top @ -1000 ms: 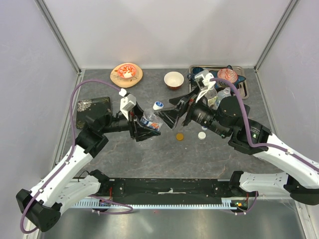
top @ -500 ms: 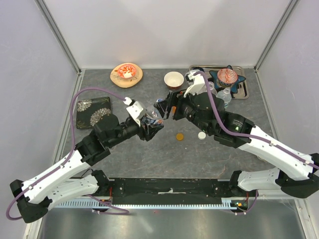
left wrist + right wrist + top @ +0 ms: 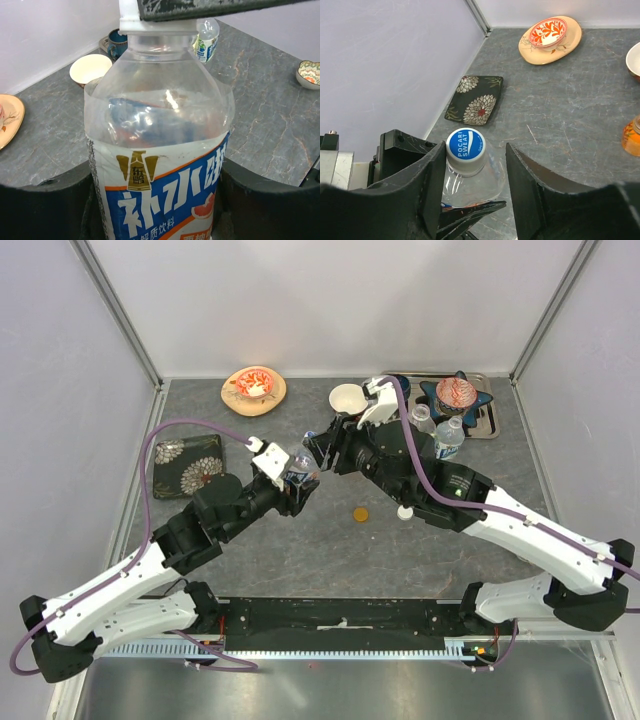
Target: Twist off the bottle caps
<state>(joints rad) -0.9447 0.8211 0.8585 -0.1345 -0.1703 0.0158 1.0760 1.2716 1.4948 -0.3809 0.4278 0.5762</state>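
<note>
Left gripper (image 3: 298, 490) clamped on blue-labelled bottle (image 3: 298, 478), raised off table (image 3: 300, 550) mid-scene, cap (image 3: 465, 144) offered toward the partner arm, probably so body cannot spin. Right gripper (image 3: 472, 165) part-open, straddling cap, one finger (image 3: 432, 175) touching, other apart, not yet gripping. Loose orange cap (image 3: 360, 513) and white cap (image 3: 405, 511) lying nearby.

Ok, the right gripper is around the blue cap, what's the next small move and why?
Probably finish closing the right gripper on the blue cap: its fingers flank the cap, one side still gapped, while the left gripper clamps the bottle. Then twisting can start.
</note>
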